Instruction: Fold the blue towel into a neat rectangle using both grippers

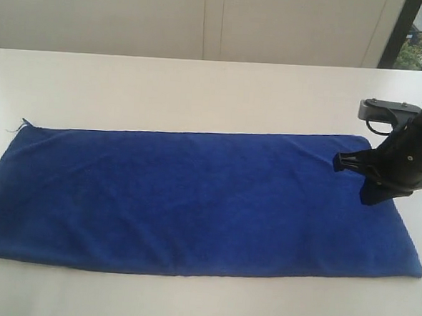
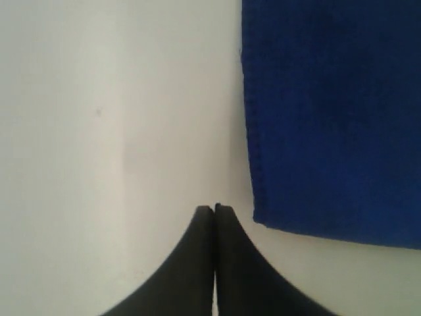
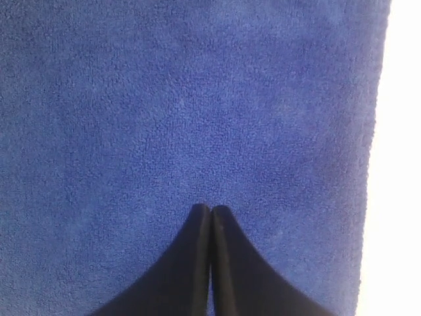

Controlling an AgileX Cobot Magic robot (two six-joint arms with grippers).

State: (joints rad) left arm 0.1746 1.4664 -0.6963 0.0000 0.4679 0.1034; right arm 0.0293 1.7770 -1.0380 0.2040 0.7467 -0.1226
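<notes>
Exterior view, standing by the white table: the blue towel lies spread out flat in one long rectangle, unfolded, with bare tabletop showing past all four of its edges. Soft creases run across the fuzzy cloth. A thin loose thread sticks out from the towel's far left corner. Pale wall panels rise beyond the towel's far edge.

The right gripper sits over the towel's right end, close to its far right corner, its black body and cabled arm slanting in from beyond the towel's right edge. Its tip points nearly straight down at the cloth. In the right wrist view the two black jaws are pressed flat together with nothing caught between them, and blue pile fills nearly the whole picture around them; only a strip of white table runs beyond one towel edge. Whether the tip actually rests on the cloth or hangs just above it, I cannot tell.

The left gripper does not show in the exterior view. In the left wrist view its jaws are likewise squeezed together on nothing. It hangs over bare table just beside a corner of the towel, apart from the cloth, with the towel's hemmed edge running alongside it.
</notes>
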